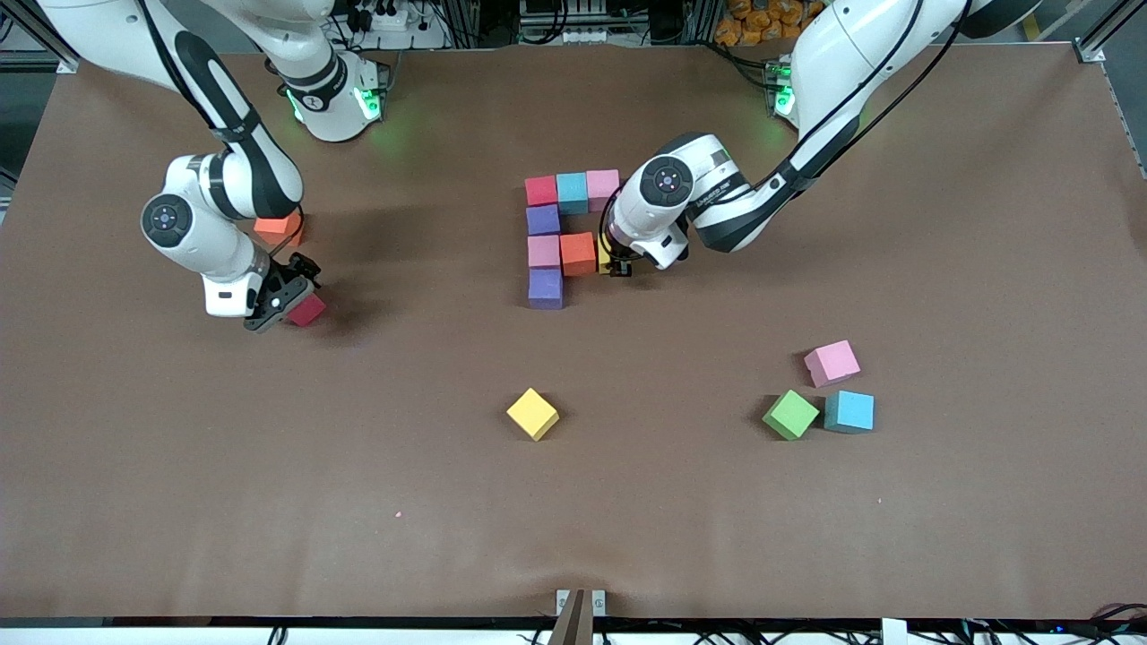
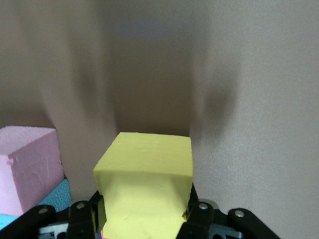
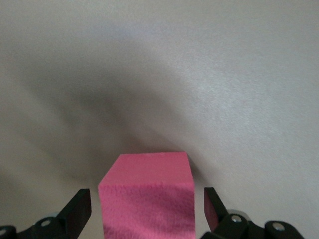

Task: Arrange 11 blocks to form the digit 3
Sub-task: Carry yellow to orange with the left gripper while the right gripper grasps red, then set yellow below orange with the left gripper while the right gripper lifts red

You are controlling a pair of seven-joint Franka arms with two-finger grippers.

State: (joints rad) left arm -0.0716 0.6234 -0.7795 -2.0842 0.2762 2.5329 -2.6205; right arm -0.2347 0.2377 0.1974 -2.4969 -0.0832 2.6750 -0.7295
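The left gripper [image 1: 618, 266] has its jaws clamped on a yellow block [image 2: 147, 186] beside the orange block [image 1: 578, 253], while the right gripper [image 1: 285, 305] straddles a red block [image 3: 148, 201], jaws spread wide, not gripping.

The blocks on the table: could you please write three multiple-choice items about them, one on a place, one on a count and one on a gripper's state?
1. Where is the green block?
A) beside a loose teal block
B) on top of the figure
C) at the table's edge

2. How many purple blocks are in the unfinished figure?
A) one
B) two
C) four

3. How is the right gripper?
A) shut, holding nothing
B) open, with a red block between its fingers
C) open over bare table

Answers:
1. A, the green and teal blocks sit side by side.
2. B, two purple blocks stand in the column.
3. B, gaps show on both sides of the red block.
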